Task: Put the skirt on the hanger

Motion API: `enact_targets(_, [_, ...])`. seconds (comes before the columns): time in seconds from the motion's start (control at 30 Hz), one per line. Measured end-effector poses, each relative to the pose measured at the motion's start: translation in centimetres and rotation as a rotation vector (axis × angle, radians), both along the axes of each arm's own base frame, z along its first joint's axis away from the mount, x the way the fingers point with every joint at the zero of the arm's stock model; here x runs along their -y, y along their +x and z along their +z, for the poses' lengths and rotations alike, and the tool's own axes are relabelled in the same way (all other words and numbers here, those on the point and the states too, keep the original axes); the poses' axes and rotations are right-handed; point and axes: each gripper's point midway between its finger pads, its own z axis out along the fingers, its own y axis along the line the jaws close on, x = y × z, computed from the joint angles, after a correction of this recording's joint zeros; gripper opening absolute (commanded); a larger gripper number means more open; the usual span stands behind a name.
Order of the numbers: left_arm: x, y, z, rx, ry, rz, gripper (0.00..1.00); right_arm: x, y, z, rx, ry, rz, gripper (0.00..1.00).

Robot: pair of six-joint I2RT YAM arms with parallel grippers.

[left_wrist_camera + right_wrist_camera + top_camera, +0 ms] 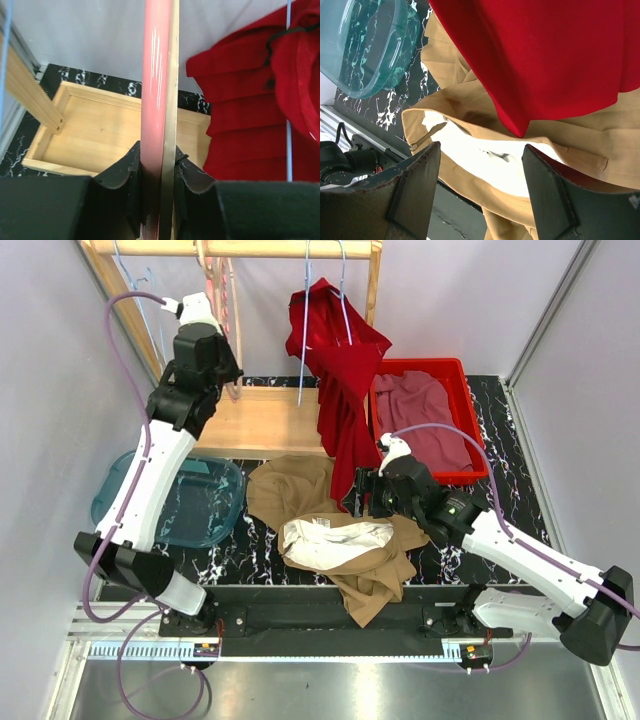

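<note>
The tan skirt (300,495) lies crumpled at the table's front middle, its white lining (335,538) facing up. It also shows in the right wrist view (600,135). My left gripper (228,375) is raised at the wooden rack and is shut on a pink hanger (215,285). In the left wrist view the hanger (159,75) runs straight up between the closed fingers of the left gripper (158,165). My right gripper (362,492) is open and empty, just above the skirt's right side, beside the hem of a hanging red garment. Seen from its own wrist, the right gripper (480,160) has its jaws wide apart over the lining.
A red garment (340,370) hangs on a blue wire hanger from the rack's rod (280,248). A wooden tray (260,420) lies below the rack. A red bin (465,380) with maroon cloth stands at the back right. A clear teal tub (130,500) stands at the left.
</note>
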Motion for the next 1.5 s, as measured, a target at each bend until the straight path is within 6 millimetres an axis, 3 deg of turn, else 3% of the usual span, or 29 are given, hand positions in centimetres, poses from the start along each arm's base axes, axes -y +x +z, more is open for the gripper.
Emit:
enact_targets(0.23, [-3.6, -2.3, 0.7, 0.028, -0.003, 0.061, 0.18, -0.3, 0.2, 0.1, -0.003, -0.001, 0.003, 0.73])
enact_targets(0.37, [-6.2, -3.6, 1.1, 0.026, -0.005, 0.123, 0.44, -0.6, 0.1, -0.3, -0.018, -0.004, 0.016, 0.73])
enact_targets(0.4, [-6.7, -3.9, 1.2, 0.025, -0.005, 0.141, 0.61, -0.7, 0.1, -0.4, -0.022, -0.006, 0.018, 0.73])
enact_targets(0.53, [-8.0, -5.0, 2.0, 0.029, -0.004, 0.183, 0.77, -0.8, 0.0, -0.6, -0.031, -0.006, 0.021, 0.73])
enact_targets(0.7, [-8.1, -5.1, 3.7, 0.052, 0.002, 0.181, 0.87, -0.8, 0.0, -0.6, -0.034, -0.001, 0.017, 0.73])
enact_targets(1.0, [-7.8, -5.4, 6.1, 0.095, -0.012, 0.159, 0.93, -0.8, 0.0, -0.5, -0.036, 0.002, 0.015, 0.73])
enact_targets(1.23, [-6.5, -7.2, 7.8, 0.136, -0.058, 0.073, 0.93, -0.8, 0.0, -0.5, -0.035, 0.003, 0.014, 0.73])
enact_targets(1.37, [-4.0, -8.4, 9.5, 0.183, -0.141, -0.045, 0.93, -0.8, 0.0, -0.5, -0.034, 0.003, 0.014, 0.73])
enact_targets(1.5, [0.0, -8.4, 10.4, 0.209, -0.192, -0.181, 0.93, -0.8, 0.0, -0.5, -0.034, 0.003, 0.013, 0.73])
